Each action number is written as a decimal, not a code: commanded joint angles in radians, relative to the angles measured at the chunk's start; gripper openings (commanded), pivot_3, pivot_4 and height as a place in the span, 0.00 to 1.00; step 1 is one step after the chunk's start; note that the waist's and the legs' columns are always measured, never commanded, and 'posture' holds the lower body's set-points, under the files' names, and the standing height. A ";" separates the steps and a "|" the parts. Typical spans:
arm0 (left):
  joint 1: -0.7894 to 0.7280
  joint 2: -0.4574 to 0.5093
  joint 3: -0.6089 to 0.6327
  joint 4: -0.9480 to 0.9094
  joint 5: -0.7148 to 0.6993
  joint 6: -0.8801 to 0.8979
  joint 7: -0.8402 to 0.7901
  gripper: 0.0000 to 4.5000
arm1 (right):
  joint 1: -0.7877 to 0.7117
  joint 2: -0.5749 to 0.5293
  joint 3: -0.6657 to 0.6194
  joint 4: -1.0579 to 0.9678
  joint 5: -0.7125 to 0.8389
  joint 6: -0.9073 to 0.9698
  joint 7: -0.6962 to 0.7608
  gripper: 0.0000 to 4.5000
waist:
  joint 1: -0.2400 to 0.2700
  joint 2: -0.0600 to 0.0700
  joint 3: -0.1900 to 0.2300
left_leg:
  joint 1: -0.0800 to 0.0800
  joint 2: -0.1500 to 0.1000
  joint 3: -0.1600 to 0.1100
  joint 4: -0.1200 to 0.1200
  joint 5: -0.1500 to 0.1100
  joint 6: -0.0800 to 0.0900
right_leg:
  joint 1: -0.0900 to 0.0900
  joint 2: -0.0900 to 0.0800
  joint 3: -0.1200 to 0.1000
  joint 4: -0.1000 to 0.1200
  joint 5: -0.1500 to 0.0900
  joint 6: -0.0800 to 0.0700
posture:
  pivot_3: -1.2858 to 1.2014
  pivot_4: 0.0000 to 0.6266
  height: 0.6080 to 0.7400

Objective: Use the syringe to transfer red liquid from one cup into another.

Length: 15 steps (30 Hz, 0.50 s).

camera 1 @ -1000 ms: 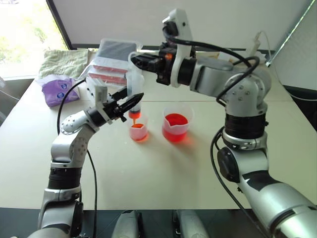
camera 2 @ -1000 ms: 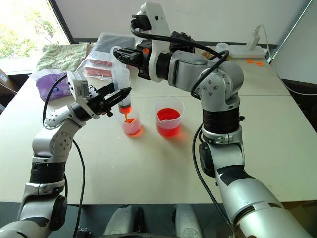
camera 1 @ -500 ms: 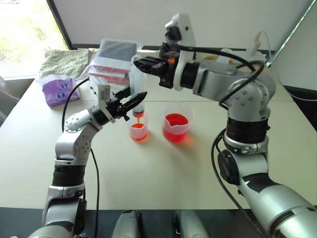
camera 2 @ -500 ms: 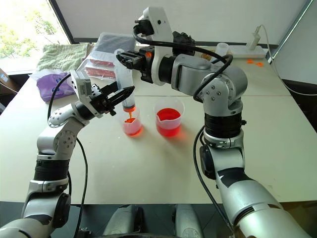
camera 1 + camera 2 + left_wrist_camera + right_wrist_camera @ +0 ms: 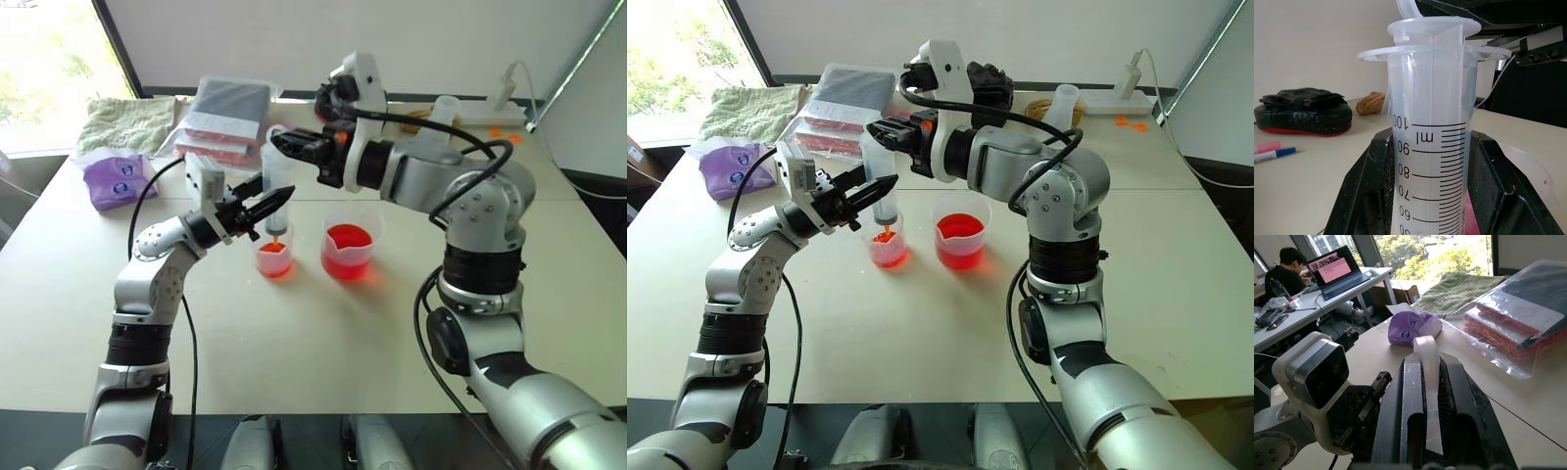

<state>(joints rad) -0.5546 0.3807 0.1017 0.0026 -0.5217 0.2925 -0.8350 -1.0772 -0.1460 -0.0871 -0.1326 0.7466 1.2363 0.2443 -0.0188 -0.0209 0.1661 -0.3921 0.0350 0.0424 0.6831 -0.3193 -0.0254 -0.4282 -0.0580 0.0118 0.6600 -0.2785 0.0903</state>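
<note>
The syringe (image 5: pixel 277 186) stands upright with its orange tip just over the smaller cup (image 5: pixel 274 258), which holds a little red liquid (image 5: pixel 889 257). My left gripper (image 5: pixel 265 208) is shut on the syringe's barrel (image 5: pixel 1433 147), one finger (image 5: pixel 1365 196) on each side. From above, my right gripper (image 5: pixel 286 145) is shut on the white plunger top (image 5: pixel 1426 357). The plunger's flange sits close above the barrel's flange. The wider beaker (image 5: pixel 349 247) with more red liquid stands just right of the small cup.
At the table's far left lie a purple pack (image 5: pixel 118 178), a green towel (image 5: pixel 127 121) and bagged red-and-black items (image 5: pixel 226 125). A tall cloudy cup (image 5: pixel 443 110) and a power strip (image 5: pixel 495 98) sit at the back right. A person sits at a laptop (image 5: pixel 1334 271) beyond.
My right gripper has come down with the plunger top, so the plunger sits lower in the barrel. The left gripper has moved a little to the right with the syringe, and both cups have kept their places.
</note>
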 commanded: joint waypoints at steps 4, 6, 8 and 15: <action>-0.065 -0.002 0.027 -0.030 -0.014 -0.021 0.024 0.34 | 0.017 0.048 0.068 -0.034 0.056 0.068 0.048 0.00 | 0.000 0.000 0.000 | 0.000 0.000 0.000 0.000 0.000 0.000 | 0.000 0.000 0.000 0.000 0.000 0.000 | 0.52 0.24 1.00; -0.065 -0.001 0.029 -0.032 -0.015 -0.021 0.025 0.34 | 0.018 0.048 0.071 -0.035 0.056 0.069 0.050 0.00 | 0.000 0.000 0.000 | 0.000 0.000 0.000 0.000 0.000 0.000 | 0.000 0.000 0.000 0.000 0.000 0.000 | 0.52 0.24 1.00; -0.066 0.000 0.030 -0.033 -0.016 -0.021 0.025 0.34 | 0.020 0.047 0.074 -0.035 0.055 0.068 0.052 0.00 | 0.000 0.000 0.000 | 0.000 0.000 0.000 0.000 0.000 0.000 | 0.000 0.000 0.000 0.000 0.000 0.000 | 0.52 0.24 1.00; -0.063 0.001 0.030 -0.035 -0.015 -0.022 0.024 0.34 | 0.015 0.040 0.079 -0.033 0.050 0.061 0.064 0.00 | 0.000 0.000 0.000 | 0.000 0.000 0.000 0.000 0.000 0.000 | 0.000 0.000 0.000 0.000 0.000 0.000 | 0.52 0.24 1.00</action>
<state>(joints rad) -0.5545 0.3817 0.1011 0.0024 -0.5214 0.2949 -0.8360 -1.0695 -0.1451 -0.0867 -0.1425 0.7416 1.2362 0.2457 -0.0189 -0.0210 0.1661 -0.3921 0.0350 0.0423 0.6830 -0.3193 -0.0254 -0.4282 -0.0580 0.0118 0.6597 -0.2785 0.0903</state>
